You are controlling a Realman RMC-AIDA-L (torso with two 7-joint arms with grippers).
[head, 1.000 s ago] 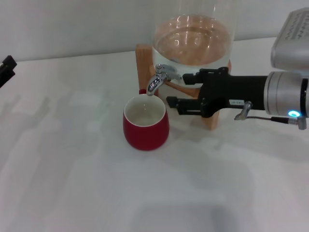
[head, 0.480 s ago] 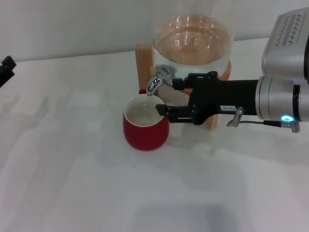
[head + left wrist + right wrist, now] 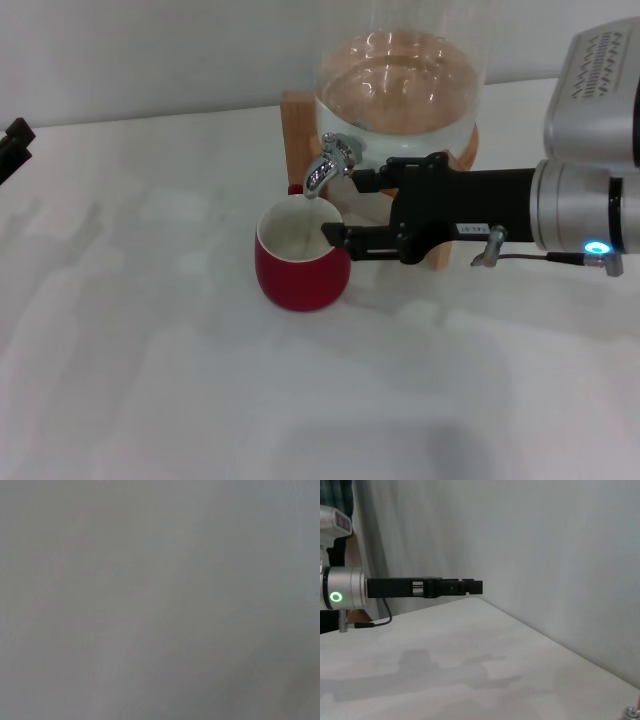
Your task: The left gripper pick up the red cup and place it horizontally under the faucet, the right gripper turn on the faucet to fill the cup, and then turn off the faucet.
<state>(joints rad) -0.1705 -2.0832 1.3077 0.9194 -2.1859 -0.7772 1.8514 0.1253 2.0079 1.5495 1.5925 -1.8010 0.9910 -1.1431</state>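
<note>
We count one red cup [image 3: 301,262], upright under the one faucet [image 3: 328,163] near the surface's [image 3: 150,380] far edge, with wide bare room toward the near and left edges. The right gripper [image 3: 345,207] has fingers apart, one by the faucet lever, one at the cup's rim. The left gripper [image 3: 14,144] sits at the left edge; it is open.

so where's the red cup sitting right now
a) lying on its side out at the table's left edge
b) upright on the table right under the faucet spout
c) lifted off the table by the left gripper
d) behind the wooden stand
b: the red cup stands upright on the table with its open mouth directly below the faucet, while the right gripper reaches in beside it and the left gripper sits far off at the table's left edge.
</note>
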